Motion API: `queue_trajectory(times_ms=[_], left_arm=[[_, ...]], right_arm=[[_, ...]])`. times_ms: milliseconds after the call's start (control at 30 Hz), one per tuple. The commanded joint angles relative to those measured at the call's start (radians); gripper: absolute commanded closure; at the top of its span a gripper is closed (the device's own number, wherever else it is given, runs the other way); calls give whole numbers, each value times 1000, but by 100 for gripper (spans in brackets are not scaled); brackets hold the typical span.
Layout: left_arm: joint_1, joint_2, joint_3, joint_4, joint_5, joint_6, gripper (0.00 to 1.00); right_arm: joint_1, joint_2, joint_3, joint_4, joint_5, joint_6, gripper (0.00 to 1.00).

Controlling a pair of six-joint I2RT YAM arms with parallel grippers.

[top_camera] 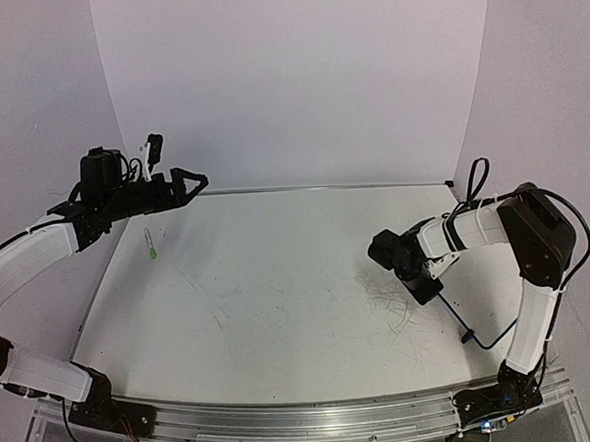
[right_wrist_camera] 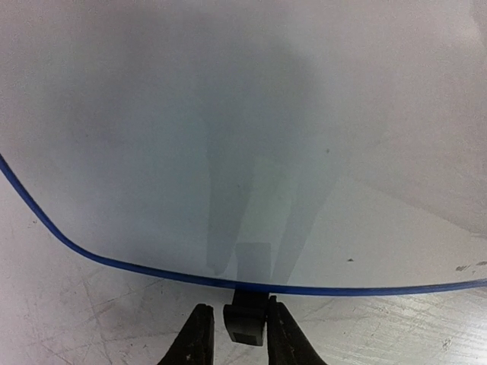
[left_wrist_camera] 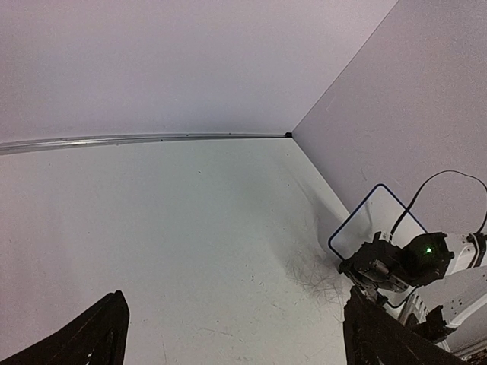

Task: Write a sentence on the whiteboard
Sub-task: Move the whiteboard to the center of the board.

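My right pincer (right_wrist_camera: 239,306) straddled the black foot (right_wrist_camera: 245,325) of the whiteboard (right_wrist_camera: 228,152), fingers nearly together; whether it gripped, I cannot tell. My left pincer (left_wrist_camera: 234,293) gaped wide.

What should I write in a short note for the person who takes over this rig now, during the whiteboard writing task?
Left end effector: open, empty, raised over the far left of the table.
Right end effector: low at the whiteboard rim, fingers on either side of its black foot; a firm grip cannot be confirmed.
Things: the whiteboard is at the table's right side; a small green object, perhaps the marker, lies far left.
Done: no writing shows on the visible board surface.
Left: fetch a marker and write.
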State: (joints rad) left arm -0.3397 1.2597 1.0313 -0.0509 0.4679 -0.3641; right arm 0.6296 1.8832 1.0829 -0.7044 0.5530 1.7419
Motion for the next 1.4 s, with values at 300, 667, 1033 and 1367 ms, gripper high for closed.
queue_trajectory(times_ms=[300,667,1033,1367], left_arm=[[-4,47,0,47,-1,-33,1],[-14,80,-87,120,13,-124,1],[-48,48,-176,154,-61,-201,1],[-81,17,-219,160,-141,-250,1]], right_arm=[[131,11,23,80,108,-227,97],[350,51,40,433,109,-719,100],[422,49,-59,888,-270,-1244,100],[471,46,-87,1023,-400,-1390,100]])
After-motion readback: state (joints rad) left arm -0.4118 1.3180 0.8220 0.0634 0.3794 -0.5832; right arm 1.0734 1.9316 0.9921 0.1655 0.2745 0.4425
